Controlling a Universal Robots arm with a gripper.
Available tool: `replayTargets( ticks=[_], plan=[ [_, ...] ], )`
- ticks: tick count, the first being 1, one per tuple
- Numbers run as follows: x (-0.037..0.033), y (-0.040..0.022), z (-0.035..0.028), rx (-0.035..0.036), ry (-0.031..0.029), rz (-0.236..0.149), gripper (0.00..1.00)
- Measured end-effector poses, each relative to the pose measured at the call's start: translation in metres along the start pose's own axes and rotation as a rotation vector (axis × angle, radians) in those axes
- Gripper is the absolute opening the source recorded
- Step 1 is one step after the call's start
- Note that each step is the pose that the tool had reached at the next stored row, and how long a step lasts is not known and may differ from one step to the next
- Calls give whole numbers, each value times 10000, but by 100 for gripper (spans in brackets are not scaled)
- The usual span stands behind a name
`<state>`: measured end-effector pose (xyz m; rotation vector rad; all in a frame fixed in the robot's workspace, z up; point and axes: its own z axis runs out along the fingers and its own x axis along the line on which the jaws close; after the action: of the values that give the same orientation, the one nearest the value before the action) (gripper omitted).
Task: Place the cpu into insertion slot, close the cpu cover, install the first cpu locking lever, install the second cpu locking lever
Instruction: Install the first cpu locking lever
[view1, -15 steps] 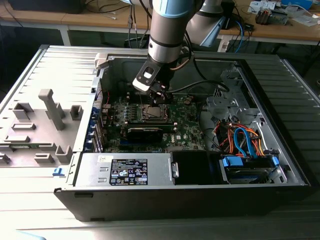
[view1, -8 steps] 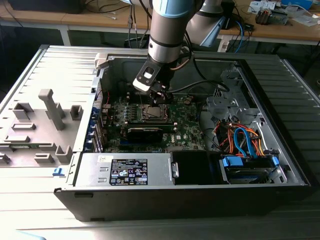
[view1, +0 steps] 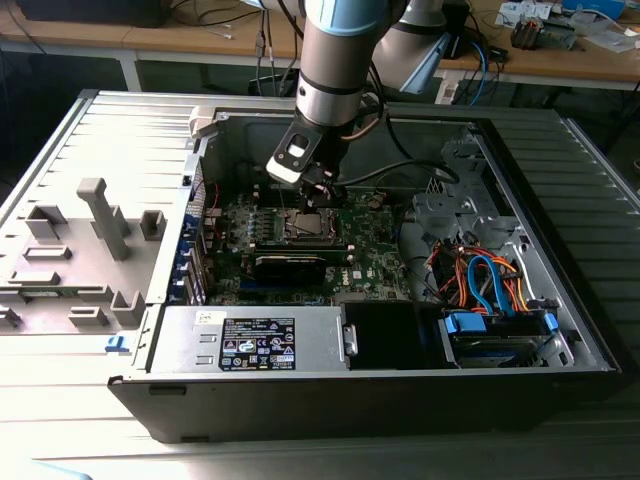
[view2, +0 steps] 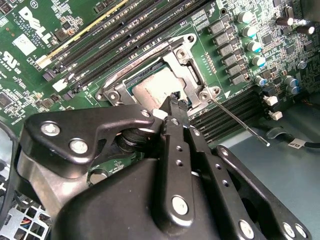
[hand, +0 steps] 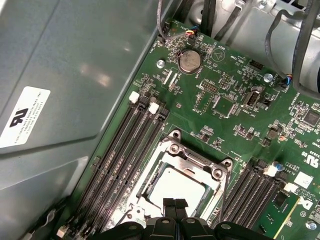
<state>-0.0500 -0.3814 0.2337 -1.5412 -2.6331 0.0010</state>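
The cpu (hand: 176, 186) lies in the insertion slot (view1: 305, 224) on the green board, its silvery face (view2: 149, 92) showing through the cut-out. The cpu cover (hand: 192, 157) lies flat around it as a metal frame (view2: 189, 64). A thin locking lever (view2: 237, 122) sticks out from one socket corner, slanting over the long black slots. My gripper (hand: 175, 203) hovers just above the socket's edge, its two black fingers pressed together with nothing between them. In the second wrist view the gripper (view2: 173, 100) has its tips over the cpu's rim. In the exterior view the gripper (view1: 318, 196) hangs straight over the socket.
Long black memory slots (hand: 125, 155) run beside the socket, and a coin battery (hand: 190, 60) sits farther along the board. Inside the case (view1: 560, 190) are a power supply box (view1: 250, 342), coloured cables (view1: 480, 280) and a drive (view1: 495, 335). A grey moulded tray (view1: 90, 250) lies beside it.
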Motion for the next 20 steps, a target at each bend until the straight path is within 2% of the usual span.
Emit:
replayTargets(
  ticks=[6,9,20],
  plan=[
    [0,0,0,6,-4,-84,11],
    [0,0,0,21,-13,-271,11],
    [0,0,0,29,-18,-380,11]
  ],
)
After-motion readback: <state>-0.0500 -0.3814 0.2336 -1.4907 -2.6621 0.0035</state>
